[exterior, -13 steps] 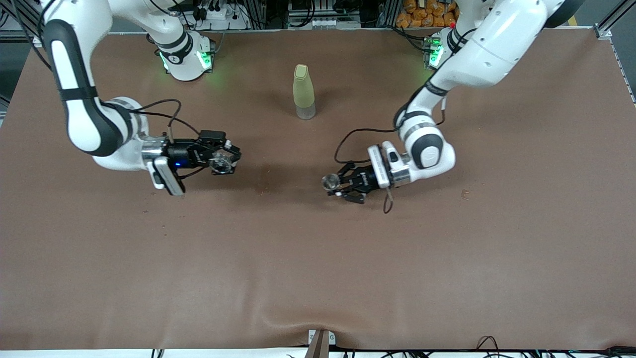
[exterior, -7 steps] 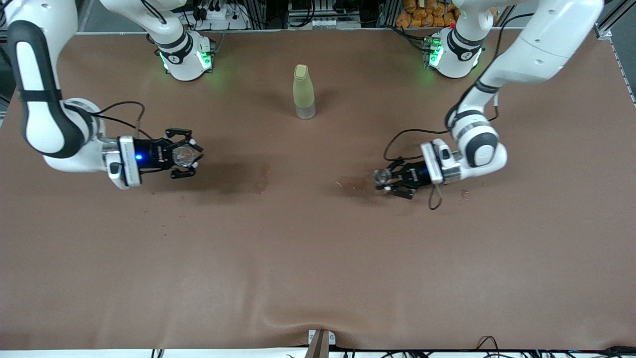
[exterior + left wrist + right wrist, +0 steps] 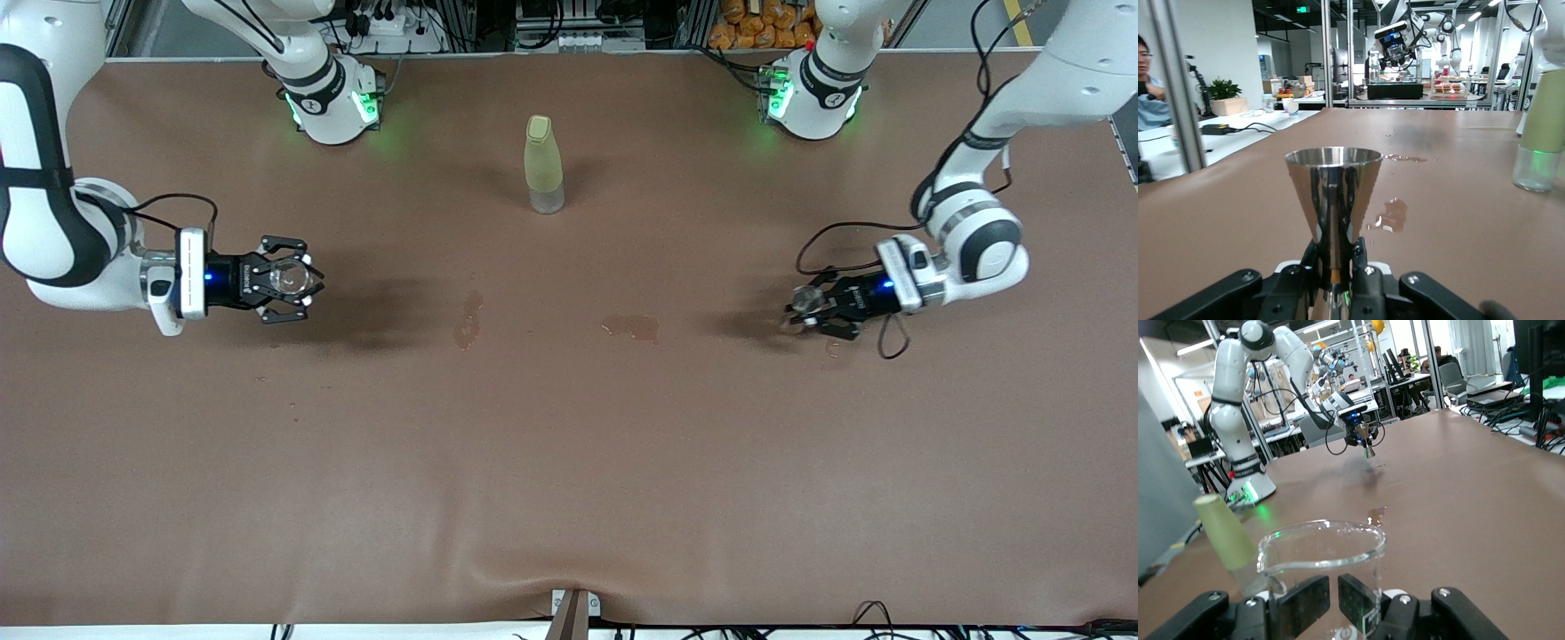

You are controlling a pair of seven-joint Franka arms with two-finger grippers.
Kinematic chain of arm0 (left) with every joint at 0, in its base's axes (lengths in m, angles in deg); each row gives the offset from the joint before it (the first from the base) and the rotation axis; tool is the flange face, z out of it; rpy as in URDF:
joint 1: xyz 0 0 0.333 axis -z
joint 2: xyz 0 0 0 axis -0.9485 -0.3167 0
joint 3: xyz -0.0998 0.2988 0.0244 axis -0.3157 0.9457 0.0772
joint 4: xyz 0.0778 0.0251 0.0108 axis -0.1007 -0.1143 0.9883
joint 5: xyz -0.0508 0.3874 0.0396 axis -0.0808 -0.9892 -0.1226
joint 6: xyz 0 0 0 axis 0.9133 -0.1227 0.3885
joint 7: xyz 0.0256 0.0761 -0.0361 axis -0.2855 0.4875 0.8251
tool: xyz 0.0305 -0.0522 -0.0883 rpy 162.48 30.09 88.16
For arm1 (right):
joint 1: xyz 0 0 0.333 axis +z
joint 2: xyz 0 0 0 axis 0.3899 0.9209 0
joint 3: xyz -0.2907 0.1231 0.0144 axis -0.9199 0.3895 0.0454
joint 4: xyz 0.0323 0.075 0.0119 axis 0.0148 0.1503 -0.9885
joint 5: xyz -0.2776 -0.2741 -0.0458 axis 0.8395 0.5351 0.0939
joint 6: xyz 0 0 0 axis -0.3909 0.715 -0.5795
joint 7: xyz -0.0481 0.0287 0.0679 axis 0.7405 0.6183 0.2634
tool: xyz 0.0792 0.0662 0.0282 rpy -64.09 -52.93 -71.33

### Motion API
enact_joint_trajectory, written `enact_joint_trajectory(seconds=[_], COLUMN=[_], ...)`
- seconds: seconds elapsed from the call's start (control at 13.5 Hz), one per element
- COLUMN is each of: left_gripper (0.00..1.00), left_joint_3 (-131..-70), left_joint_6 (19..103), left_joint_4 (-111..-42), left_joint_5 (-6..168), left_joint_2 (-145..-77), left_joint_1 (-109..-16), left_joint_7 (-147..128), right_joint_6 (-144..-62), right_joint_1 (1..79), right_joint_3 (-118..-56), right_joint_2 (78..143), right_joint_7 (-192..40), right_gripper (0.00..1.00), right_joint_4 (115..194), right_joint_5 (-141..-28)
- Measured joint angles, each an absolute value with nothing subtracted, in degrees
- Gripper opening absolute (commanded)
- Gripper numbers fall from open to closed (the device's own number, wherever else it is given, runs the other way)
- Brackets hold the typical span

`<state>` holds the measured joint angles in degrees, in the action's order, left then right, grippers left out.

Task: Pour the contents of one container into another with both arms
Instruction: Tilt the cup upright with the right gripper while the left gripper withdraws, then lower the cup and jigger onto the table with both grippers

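- Containers sit in both sets of jaws: the left gripper (image 3: 805, 311) is clenched on a steel jigger (image 3: 1333, 193), gripped at its narrow waist, mouth up and upright.
- Clear glass beaker (image 3: 1321, 553) is grasped by the right gripper (image 3: 298, 283), its jaws closed on the wall just under the rim; it also stands upright, spout rim level.
- Each vessel's long axis is vertical, so neither is tipped to pour.
- Both hover over the worktop (image 3: 569, 462), well apart, each at its own arm's end.
- Between them lie two wet patches (image 3: 631, 327) and, nearer the bases, a pale green bottle (image 3: 542, 164).
- My judgement: any pour needs the two brought together over the middle first.
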<state>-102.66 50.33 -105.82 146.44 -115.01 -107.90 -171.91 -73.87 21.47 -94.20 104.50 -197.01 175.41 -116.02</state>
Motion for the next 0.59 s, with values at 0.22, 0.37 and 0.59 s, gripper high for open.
enact_joint_trajectory(seconds=[0.22, 0.37, 0.59], left_gripper=[0.0, 0.0, 0.0], left_joint_3=[-102.6, -102.5, -102.5], left_joint_6=[49.8, 49.8, 49.8], left_joint_4=[-105.1, -103.5, -101.4], left_joint_5=[141.1, 138.5, 137.6], left_joint_2=[-117.2, -120.4, -124.0], left_joint_1=[-114.5, -116.1, -116.5], left_joint_7=[-171.8, -171.8, -171.9], right_joint_6=[-71.5, -71.1, -71.1], right_joint_1=[18.5, 17.1, 16.5], right_joint_3=[-94.2, -94.2, -94.2], right_joint_2=[107.6, 110.8, 116.7], right_joint_7=[-204.8, -210.2, -216.1], right_gripper=[0.0, 0.0, 0.0], right_joint_4=[171.8, 169.2, 166.3], right_joint_5=[-115.2, -115.1, -115.1])
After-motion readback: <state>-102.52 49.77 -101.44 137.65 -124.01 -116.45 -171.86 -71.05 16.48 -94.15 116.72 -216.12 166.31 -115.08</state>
